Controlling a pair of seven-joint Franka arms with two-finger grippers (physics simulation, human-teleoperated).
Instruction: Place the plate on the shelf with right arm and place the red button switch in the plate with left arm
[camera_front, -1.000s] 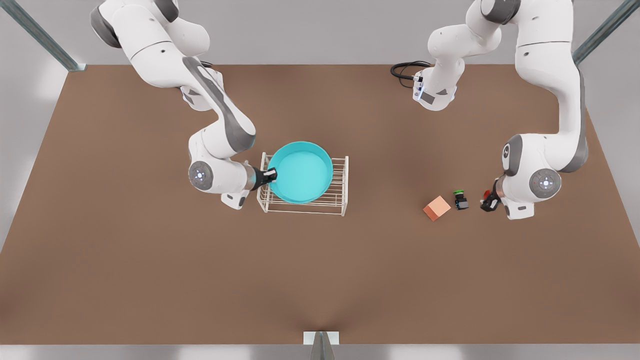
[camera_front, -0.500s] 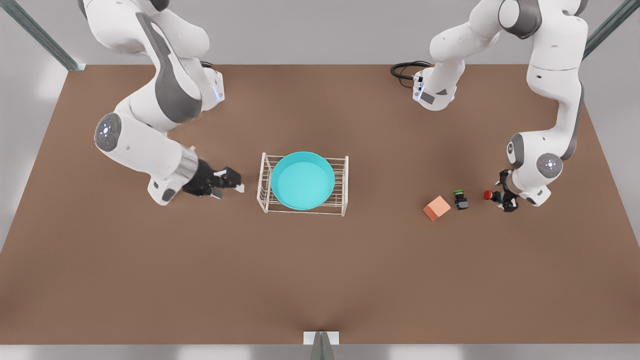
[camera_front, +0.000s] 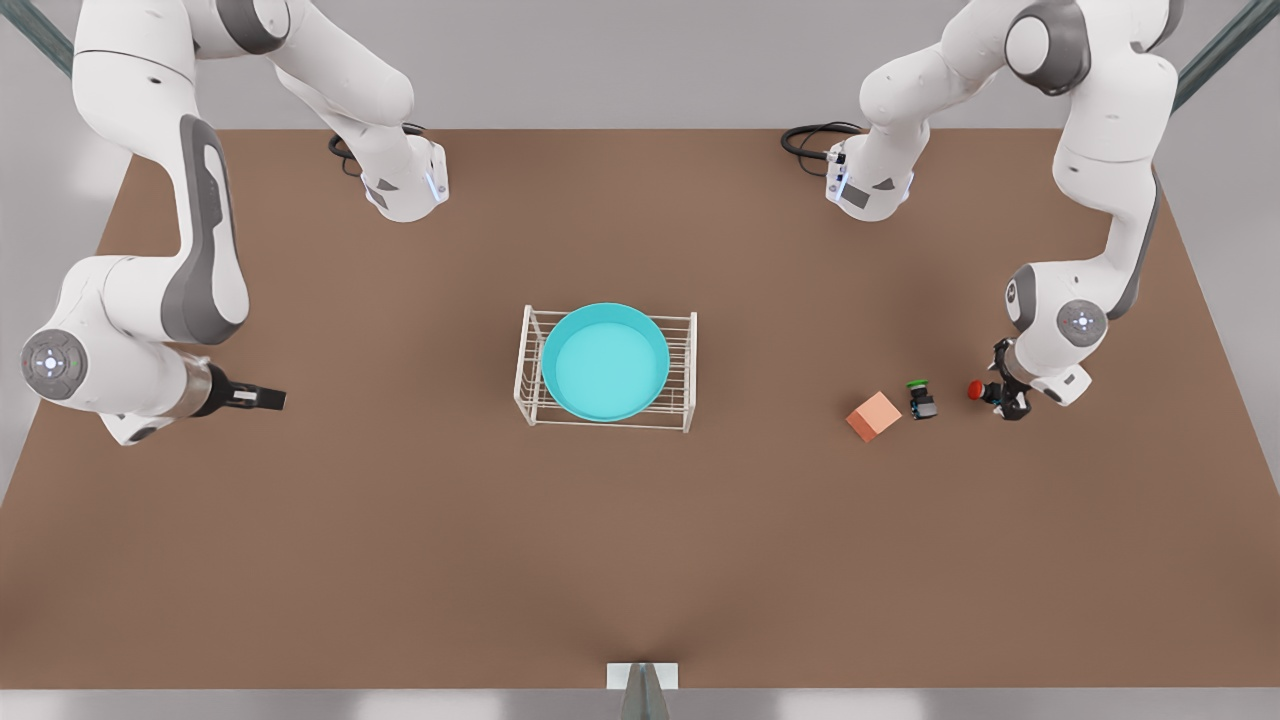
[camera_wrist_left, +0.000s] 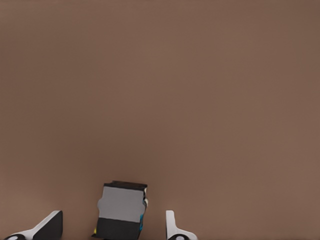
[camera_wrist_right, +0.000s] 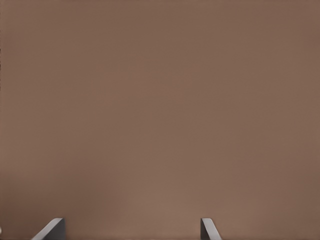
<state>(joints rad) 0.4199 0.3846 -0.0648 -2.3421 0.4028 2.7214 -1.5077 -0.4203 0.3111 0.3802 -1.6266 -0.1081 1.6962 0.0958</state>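
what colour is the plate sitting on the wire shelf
Turquoise, plain; the plate shows best in the front view.

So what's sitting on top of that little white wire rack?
A round turquoise plate rests on the shelf's top tier, with nothing in it. Through the bars around it, the lower tier looks bare; the part directly under the plate is covered.

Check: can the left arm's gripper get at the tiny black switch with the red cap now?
Probably yes: the left gripper is open, its fingers either side of the red-capped switch, nothing blocking.
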